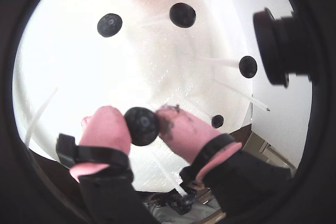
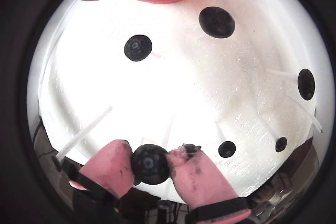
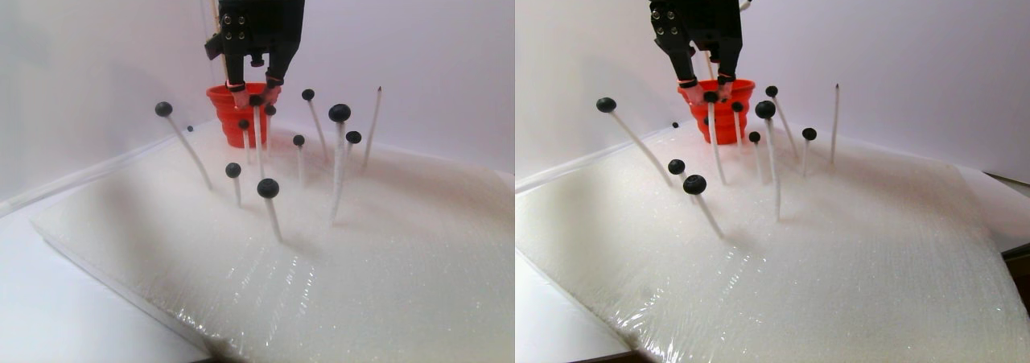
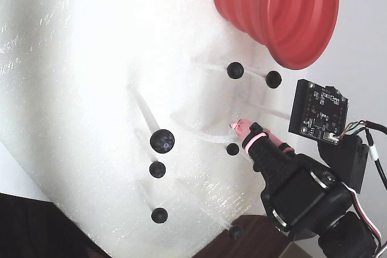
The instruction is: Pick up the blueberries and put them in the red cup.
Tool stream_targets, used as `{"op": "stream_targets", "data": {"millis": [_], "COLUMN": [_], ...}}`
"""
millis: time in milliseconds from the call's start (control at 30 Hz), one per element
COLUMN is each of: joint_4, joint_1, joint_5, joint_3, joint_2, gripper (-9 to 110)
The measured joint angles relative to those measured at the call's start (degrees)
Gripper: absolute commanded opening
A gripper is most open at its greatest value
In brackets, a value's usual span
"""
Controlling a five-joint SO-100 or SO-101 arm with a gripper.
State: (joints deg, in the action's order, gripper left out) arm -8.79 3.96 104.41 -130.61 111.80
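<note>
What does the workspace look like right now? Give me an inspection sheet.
Surface: white foam sheet with a shiny film over it, on a white table.
Job's things: small round blue-black berries on thin white sticks; ribbed red-orange cup at the sheet's far edge.
Clutter: one bare pointed stick.
Hand: pink-tipped black hand closed on one berry atop its stick.
Cables: wires by the circuit board.
Surroundings: plain white wall.
</note>
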Motion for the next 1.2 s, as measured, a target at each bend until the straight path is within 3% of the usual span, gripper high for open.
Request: {"op": "stream_targets", "data": {"millis": [1200], "joint_4": [-3.9], "joint_1": [0.0], "joint_5": [0.1], "joint_3": [0.0], "joint_2": [4.0], "gripper": [12]}}
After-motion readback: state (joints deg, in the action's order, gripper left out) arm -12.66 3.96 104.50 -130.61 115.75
